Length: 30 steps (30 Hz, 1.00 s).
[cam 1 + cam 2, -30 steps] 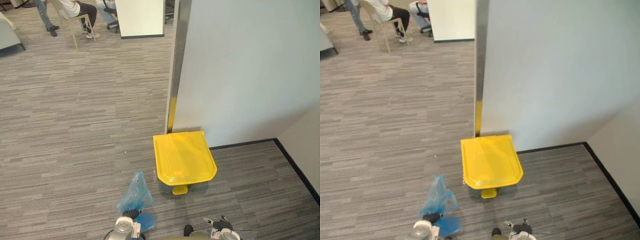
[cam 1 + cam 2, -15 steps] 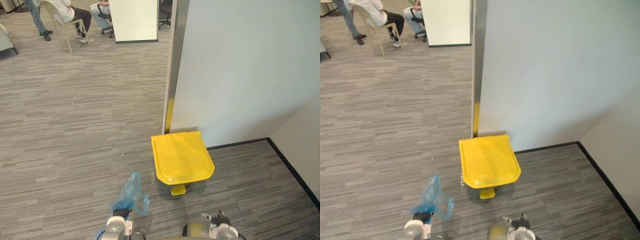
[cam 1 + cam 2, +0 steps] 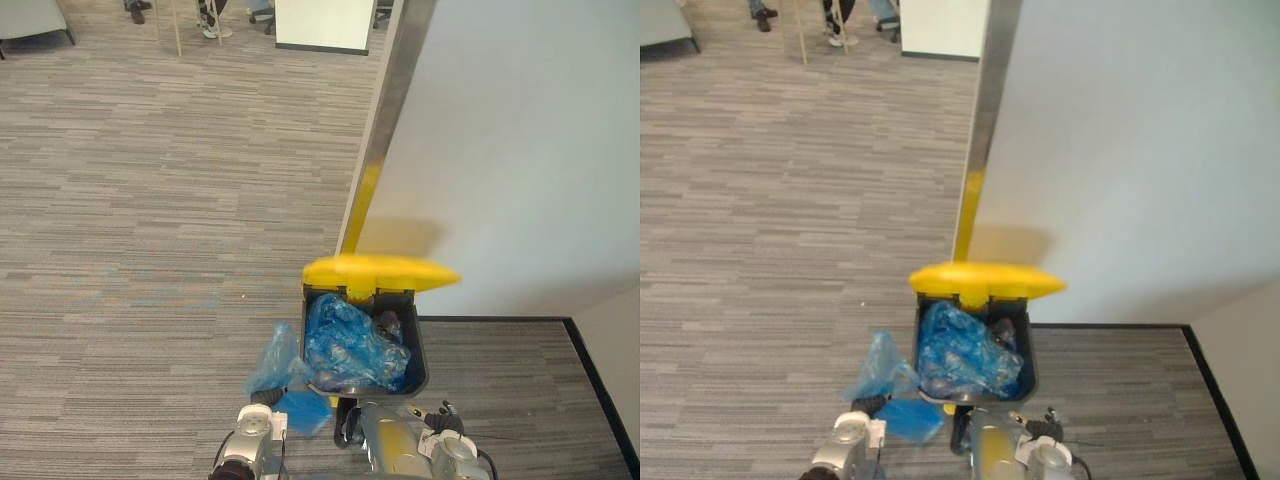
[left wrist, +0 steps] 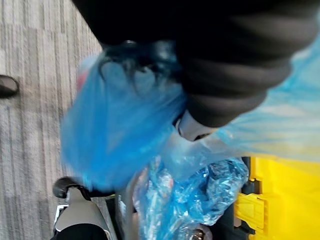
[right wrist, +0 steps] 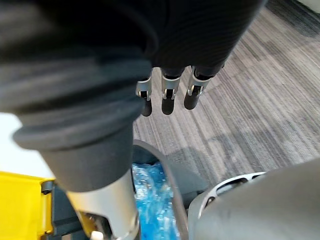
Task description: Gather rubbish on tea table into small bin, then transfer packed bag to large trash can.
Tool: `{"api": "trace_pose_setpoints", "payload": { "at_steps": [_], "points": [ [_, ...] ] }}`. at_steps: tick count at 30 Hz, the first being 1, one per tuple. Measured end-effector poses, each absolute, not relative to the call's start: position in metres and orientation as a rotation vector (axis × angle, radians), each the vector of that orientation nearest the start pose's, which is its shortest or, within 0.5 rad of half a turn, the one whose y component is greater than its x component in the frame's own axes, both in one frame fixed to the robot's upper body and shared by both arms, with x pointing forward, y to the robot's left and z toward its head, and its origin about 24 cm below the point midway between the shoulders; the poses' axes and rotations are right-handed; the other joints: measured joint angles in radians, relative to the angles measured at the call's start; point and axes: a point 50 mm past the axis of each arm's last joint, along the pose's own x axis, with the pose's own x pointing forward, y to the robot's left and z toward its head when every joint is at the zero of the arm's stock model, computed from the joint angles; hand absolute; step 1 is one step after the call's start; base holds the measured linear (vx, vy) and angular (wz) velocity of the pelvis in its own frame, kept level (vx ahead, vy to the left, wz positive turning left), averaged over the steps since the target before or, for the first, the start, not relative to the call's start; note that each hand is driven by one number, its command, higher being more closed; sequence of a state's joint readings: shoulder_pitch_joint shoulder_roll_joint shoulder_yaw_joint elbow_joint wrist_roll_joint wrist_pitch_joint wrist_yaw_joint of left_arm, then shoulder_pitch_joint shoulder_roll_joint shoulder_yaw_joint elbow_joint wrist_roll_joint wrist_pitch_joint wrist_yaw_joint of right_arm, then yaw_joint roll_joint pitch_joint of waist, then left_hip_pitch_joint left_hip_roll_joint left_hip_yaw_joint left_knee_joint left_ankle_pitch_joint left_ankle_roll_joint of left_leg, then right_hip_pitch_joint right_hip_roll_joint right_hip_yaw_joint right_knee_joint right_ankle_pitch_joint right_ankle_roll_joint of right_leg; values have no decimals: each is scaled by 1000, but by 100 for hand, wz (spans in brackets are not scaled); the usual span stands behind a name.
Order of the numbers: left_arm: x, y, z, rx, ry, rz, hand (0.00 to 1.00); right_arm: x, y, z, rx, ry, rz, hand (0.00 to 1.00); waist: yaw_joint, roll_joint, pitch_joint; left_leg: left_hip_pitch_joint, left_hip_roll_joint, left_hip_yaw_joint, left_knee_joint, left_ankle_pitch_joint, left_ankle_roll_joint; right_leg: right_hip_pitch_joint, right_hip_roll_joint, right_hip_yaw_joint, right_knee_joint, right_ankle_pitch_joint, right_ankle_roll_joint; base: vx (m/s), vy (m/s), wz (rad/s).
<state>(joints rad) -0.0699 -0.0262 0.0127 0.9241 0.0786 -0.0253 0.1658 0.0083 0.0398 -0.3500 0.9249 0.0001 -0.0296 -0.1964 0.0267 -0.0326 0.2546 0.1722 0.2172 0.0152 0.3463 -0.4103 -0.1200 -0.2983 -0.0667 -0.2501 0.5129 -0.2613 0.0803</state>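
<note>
- Right, left eye view: large trash can (image 3: 416, 372) stands at the foot of a pale wall (image 3: 520, 150), by a metal corner strip (image 3: 386, 110). Yellow lid (image 3: 380, 271) is up, tilted back twd the wall.
- Dark can body is open on top, w/ crumpled blue plastic (image 3: 350, 345) filling it nearly to the rim.
- Packed blue bag (image 3: 275, 362) hangs just beside the can's left wall, outside it, over the grey carpet (image 3: 150, 200). Left hand (image 3: 264, 398) is under its bunched top, low in the view.
- Right hand (image 3: 438, 417) shows at the bottom edge, near the can's right front corner, apart from the bag.
- Far off at the top: a white cabinet (image 3: 325, 20) and a person's legs (image 3: 210, 15) by chair legs.
- Right eye view: same layout; bag is left of the can, not inside it.
- Left wrist view: left hand's fingers are curled into the bag's gathered neck, clenched on it. Bag bulges below the dark cover; can's blue contents and yellow lid lie past it.
- Right wrist view: right hand's fingers (image 5: 172, 97) hang straight and relaxed, grasping nothing, above carpet. Can rim and blue plastic sit below them.
</note>
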Motion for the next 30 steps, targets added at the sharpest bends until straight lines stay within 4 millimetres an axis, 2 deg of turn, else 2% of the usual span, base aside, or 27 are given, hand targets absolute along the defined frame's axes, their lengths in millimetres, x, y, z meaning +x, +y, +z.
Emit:
{"api": "trace_pose_setpoints", "payload": {
  "at_steps": [1, 4, 5, 8, 10, 12, 13, 14, 15, 17, 18, 21, 23, 25, 26, 28, 30],
  "points": [
    [181, 146, -128, 123, 823, 103, 100, 138, -195, -142, 104, 919, -493, 0, 0, 0, 0, -11, 0, 0, 12, 0, 0, -4, -8, -8, 9, -5, 2, 67, -55, 50],
    [196, 155, -119, 148, 773, 117, 100, 146, -196, -139, 92, 895, -479, 0, 9, 4, -3, -181, -1, -41, 156, -5, -10, -77, -26, -36, 23, 3, -20, -1, -10, 34],
    [198, 157, -118, 151, 764, 119, 100, 148, -196, -138, 89, 892, -476, 0, 11, 4, -3, -200, -1, -43, 167, -5, -10, -87, -28, -38, 24, 5, -23, -32, 5, 30],
    [209, 163, -107, 154, 701, 133, 100, 166, -193, -130, 37, 844, -416, 0, 20, 12, 5, -291, -1, -54, 234, -5, -10, -131, -42, -61, 33, 12, -34, -38, 6, 24],
    [218, 161, -99, 147, 652, 129, 100, 186, -185, -119, 14, 769, -358, 0, 26, 22, 11, -354, -1, -57, 266, -5, -10, -170, -52, -75, 39, 16, -40, -58, -4, 20],
    [228, 158, -89, 147, 602, 119, 100, 215, -172, -99, -2, 656, -288, 0, 31, 33, 20, -399, 4, -62, 269, -5, -10, -199, -55, -92, 26, 26, -39, -81, -25, 18],
    [230, 157, -88, 150, 592, 115, 100, 220, -170, -95, 3, 632, -280, 0, 31, 36, 22, -405, 6, -63, 268, -5, -10, -201, -56, -97, 20, 27, -38, -114, -53, 25],
    [235, 155, -81, 155, 554, 105, 100, 240, -162, -76, -7, 536, -240, 0, 38, 37, 22, -425, 13, -64, 255, -10, -12, -217, -55, -109, 13, 35, -31, -83, -38, 20],
    [236, 154, -79, 157, 543, 102, 100, 246, -160, -69, -10, 502, -229, 0, 40, 37, 22, -431, 17, -65, 249, -14, -15, -221, -54, -113, 11, 38, -28, -109, -65, 23],
    [241, 153, -73, 175, 507, 88, 100, 271, -153, -39, -18, 356, -188, 0, 43, 33, 25, -460, 20, -81, 242, -23, -13, -241, -51, -121, 0, 50, -24, -85, -51, 12],
    [241, 152, -72, 179, 504, 86, 100, 275, -152, -33, -20, 332, -184, 0, 44, 33, 25, -463, 20, -83, 242, -23, -13, -242, -51, -121, -1, 52, -23, -57, -31, 6],
    [242, 150, -70, 168, 491, 85, 100, 292, -156, -10, -57, 235, -167, 0, 59, 31, 25, -472, 22, -86, 240, -22, -14, -250, -41, -117, -13, 63, -26, -24, -17, -4],
    [247, 149, -63, 188, 454, 66, 100, 305, -162, 5, -83, 183, -176, 0, 66, 24, 27, -490, 22, -86, 234, -17, -23, -271, -37, -112, -17, 70, -26, -4, -17, -10],
    [251, 148, -56, 179, 418, 61, 100, 322, -171, 30, -119, 106, -194, 0, 71, 14, 32, -502, 32, -87, 227, -8, -38, -286, -21, -111, -26, 75, -28, 26, -34, -11],
    [252, 148, -55, 174, 415, 63, 100, 325, -173, 34, -123, 96, -198, 0, 72, 11, 34, -503, 35, -87, 225, -8, -39, -287, -19, -111, -27, 75, -28, 54, -30, -8],
    [255, 144, -52, 170, 399, 44, 100, 337, -184, 56, -153, 33, -226, 0, 73, -2, 41, -502, 39, -86, 212, 12, -74, -295, -15, -110, -13, 87, -48, 75, -24, -3],
    [257, 143, -49, 177, 387, 33, 100, 343, -189, 65, -157, 14, -241, 0, 73, -8, 46, -498, 39, -84, 209, 14, -78, -297, -15, -105, -7, 88, -50, 51, -1, -5]
  ]
}}
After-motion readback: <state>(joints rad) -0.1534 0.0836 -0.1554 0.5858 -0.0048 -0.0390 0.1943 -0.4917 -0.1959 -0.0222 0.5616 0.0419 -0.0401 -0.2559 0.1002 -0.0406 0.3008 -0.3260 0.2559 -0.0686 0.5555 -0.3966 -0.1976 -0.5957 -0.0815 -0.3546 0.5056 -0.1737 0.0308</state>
